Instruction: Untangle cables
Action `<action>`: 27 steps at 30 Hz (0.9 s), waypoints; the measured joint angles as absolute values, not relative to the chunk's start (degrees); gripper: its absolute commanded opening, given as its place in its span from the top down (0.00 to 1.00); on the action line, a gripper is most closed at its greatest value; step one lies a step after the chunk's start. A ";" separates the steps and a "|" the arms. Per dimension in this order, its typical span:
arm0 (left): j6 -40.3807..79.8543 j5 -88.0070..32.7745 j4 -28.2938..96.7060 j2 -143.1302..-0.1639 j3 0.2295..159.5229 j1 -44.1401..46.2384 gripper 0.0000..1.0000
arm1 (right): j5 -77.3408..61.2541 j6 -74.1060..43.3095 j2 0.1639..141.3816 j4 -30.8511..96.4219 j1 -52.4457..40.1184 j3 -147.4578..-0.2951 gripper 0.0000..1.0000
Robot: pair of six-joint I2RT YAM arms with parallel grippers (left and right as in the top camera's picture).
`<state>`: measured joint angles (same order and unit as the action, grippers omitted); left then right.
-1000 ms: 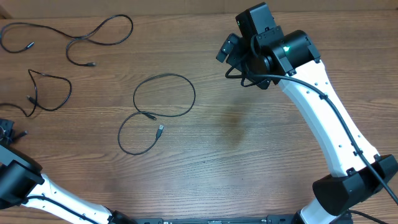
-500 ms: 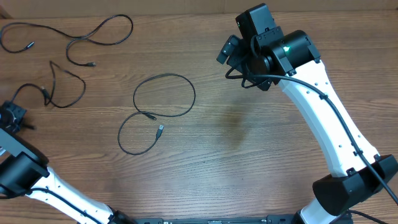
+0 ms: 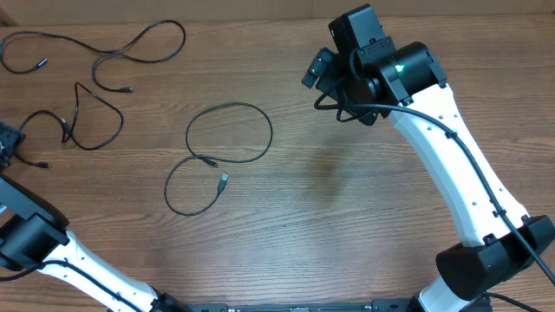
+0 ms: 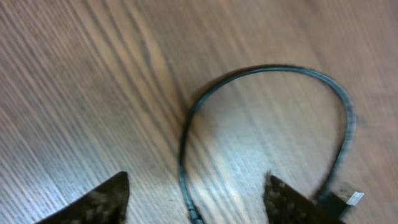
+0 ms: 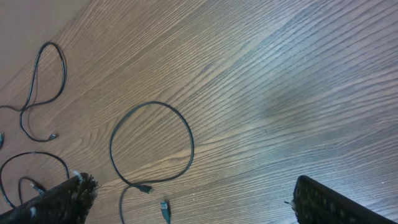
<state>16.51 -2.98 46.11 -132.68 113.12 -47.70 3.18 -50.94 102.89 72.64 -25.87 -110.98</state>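
While three thin black cords (image 3: 221,143) lay separate on the brown wooden desk's (image 3: 347,217) left half, left fingers (image 4: 93,202) hung released over the leftmost cord's loop (image 4: 273,68), right fingers (image 5: 323,199) spread empty. Retreating carelessly could snag that loop, retangling neighbours.

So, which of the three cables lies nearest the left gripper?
The small cable at the left edge: the open left gripper sits over it; the top cable and centre cable lie farther.

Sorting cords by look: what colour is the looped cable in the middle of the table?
The looped cable is black, clearest in the overhead view.
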 measured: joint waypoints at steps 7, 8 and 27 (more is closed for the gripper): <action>16.97 -20.34 48.23 -132.68 119.59 -47.70 0.05 | 3.20 -50.96 103.28 72.66 -25.87 -110.98 0.00; 17.63 -25.08 48.10 -132.68 120.55 -47.70 0.04 | 3.18 -50.94 103.53 72.66 -25.87 -110.98 0.00; 19.35 -70.06 47.68 -132.68 122.32 -27.05 0.00 | 1.56 -50.96 111.13 72.95 -29.06 -110.93 0.00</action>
